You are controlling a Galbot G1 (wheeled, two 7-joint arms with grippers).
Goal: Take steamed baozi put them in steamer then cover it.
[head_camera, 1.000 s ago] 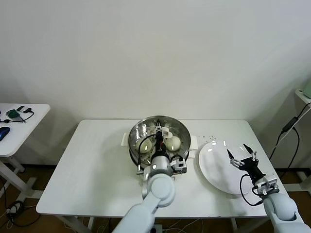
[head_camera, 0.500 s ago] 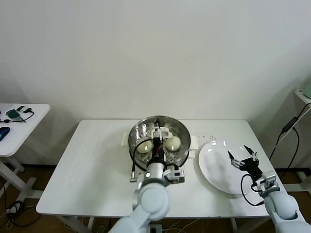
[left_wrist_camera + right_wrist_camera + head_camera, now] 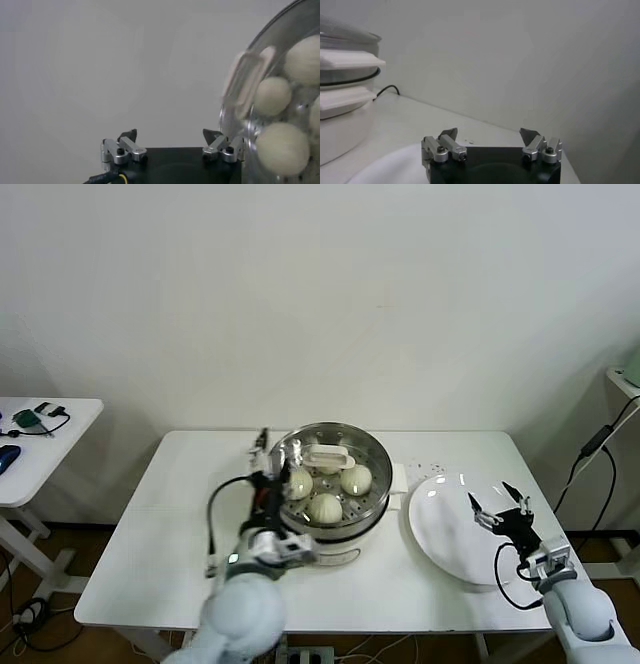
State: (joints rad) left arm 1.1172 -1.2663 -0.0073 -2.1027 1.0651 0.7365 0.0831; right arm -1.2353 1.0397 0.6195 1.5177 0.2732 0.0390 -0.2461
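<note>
The steamer stands mid-table on its white base. The clear cover lies on it, its white handle at the centre. Four baozi show through the glass. My left gripper is open and empty, just left of the steamer's rim. In the left wrist view, the left gripper is open, with the cover's handle and baozi beside it. My right gripper is open and empty above the white plate. It also shows in the right wrist view, with the covered steamer farther off.
A flat white plate lies right of the steamer, under my right gripper. A white side table with small items stands far left. A black cable hangs at the right, past the table's edge.
My left gripper has let go of the cover's handle and drawn back from above the steamer to its left side. The cover now rests on the steamer. The right arm has barely moved.
</note>
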